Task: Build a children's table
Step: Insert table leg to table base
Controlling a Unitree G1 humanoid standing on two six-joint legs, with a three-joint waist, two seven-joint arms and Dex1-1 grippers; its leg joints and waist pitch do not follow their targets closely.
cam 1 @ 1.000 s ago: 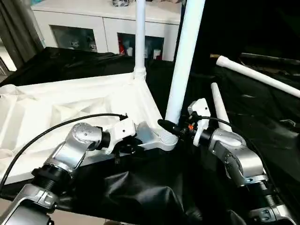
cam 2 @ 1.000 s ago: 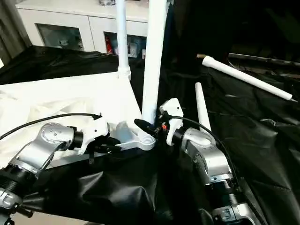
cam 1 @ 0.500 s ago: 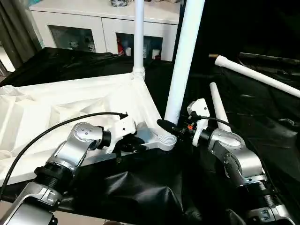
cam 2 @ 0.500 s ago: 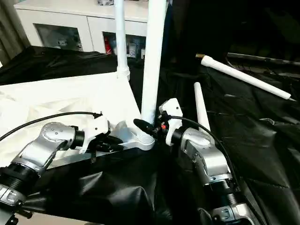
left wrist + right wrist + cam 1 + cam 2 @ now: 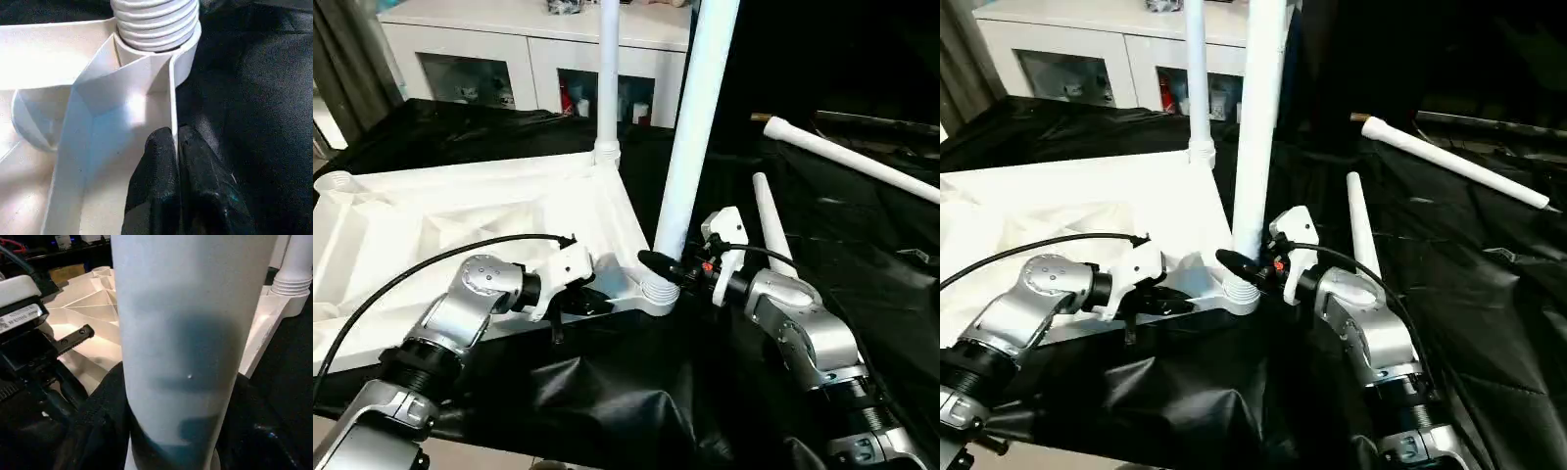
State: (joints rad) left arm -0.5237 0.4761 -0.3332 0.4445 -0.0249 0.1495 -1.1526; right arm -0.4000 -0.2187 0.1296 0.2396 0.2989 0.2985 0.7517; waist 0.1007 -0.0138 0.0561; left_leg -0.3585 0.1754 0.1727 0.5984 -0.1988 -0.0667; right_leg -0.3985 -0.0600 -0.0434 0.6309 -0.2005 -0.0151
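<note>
Left eye view | tabletop (image 5: 460, 220) lies underside-up | left gripper (image 5: 176, 147) pinches its rim beside the corner socket (image 5: 658, 294) | right gripper (image 5: 677, 271) clasps the upright leg (image 5: 695, 127) standing in that socket, long axis vertical.

Tabletop (image 5: 431, 225): one, white, ribbed underside up, on black sheeting (image 5: 607, 392).

Legs: four white tubes in total.
- Two upright in corner sockets: near leg (image 5: 690, 147), far leg (image 5: 607, 73).
- Two loose, lying on the sheeting: short-looking one (image 5: 770, 223) beside the right arm, long one (image 5: 847, 157) farther back.

Corner sockets seen: three; two filled, one open (image 5: 335, 182) at the far left corner.

Grippers: two, left gripper (image 5: 177, 161) and right gripper (image 5: 658, 266).

Cabinet (image 5: 499, 59): one, white, glass doors.
</note>
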